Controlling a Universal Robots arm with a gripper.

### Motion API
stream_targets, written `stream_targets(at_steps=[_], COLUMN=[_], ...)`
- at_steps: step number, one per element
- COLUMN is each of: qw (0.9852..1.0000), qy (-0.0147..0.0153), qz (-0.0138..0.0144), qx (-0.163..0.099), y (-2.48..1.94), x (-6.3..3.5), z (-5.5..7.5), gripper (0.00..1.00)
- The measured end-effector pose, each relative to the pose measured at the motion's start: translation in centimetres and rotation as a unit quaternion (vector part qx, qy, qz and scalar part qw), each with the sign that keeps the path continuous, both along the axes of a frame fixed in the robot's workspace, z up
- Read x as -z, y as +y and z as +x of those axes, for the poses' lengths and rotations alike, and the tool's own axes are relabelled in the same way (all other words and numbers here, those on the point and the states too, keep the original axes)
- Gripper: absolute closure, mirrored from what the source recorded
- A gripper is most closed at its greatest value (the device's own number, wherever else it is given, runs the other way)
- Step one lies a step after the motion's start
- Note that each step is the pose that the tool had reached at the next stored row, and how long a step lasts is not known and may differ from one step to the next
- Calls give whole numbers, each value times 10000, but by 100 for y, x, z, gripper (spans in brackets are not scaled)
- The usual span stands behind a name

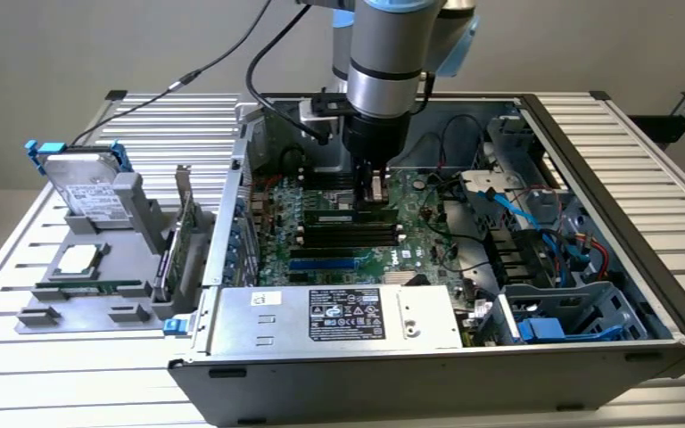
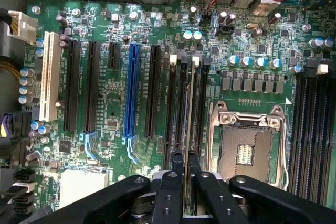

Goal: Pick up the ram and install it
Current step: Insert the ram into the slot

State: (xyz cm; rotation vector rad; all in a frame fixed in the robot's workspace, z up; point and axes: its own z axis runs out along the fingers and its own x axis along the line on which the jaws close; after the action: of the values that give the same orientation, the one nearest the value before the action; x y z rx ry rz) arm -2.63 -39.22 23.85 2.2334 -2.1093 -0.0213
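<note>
Gripper [image 2: 188, 184] clamped on ram [image 2: 190, 103]; ram edge-down, long axis parallel to black slots [image 2: 172, 108], lined over one; seating unclear.

The jaws clamp the ram [image 2: 189, 103], seen edge-on as a thin strip over the black memory slots [image 2: 171, 114] on the green motherboard [image 2: 111, 103], between the blue slot [image 2: 131, 93] and the CPU socket [image 2: 247, 148].

matt black claw [image 2: 187, 167], glossy green motherboard [image 2: 113, 106], dull grey sheet-metal case [image 1: 438, 390], ribbed metal table [image 1: 69, 392]
</note>
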Motion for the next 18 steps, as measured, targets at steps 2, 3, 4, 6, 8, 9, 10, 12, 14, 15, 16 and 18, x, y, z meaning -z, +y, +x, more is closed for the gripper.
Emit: stream_targets(at_steps=[2,3,4,6,8,9,10,12,14,15,16,18], qw=[10000,10000,10000,10000,9999,9999,9998,9997,9996,9995,9994,9993], qy=[-2,-3,-5,-10,-19,-24,-30,-36,-36,-40,-44,-45], qz=[-25,-38,-51,-85,-131,-156,-180,-241,-296,-316,-335,-361], qx=[0,0,0,0,0,0,0,0,0,0,0,-1], y=[-1,-1,-1,-1,-1,-1,-1,-1,-1,-1,-1,-1], x=[14,21,27,42,53,57,62,66,67,69,70,72], z=[-8,-12,-15,-16,-16,-16,-16,-16,-16,-16,-16,-16], gripper=[86,86,86,86,86,86,86,86,86,86,86,86])
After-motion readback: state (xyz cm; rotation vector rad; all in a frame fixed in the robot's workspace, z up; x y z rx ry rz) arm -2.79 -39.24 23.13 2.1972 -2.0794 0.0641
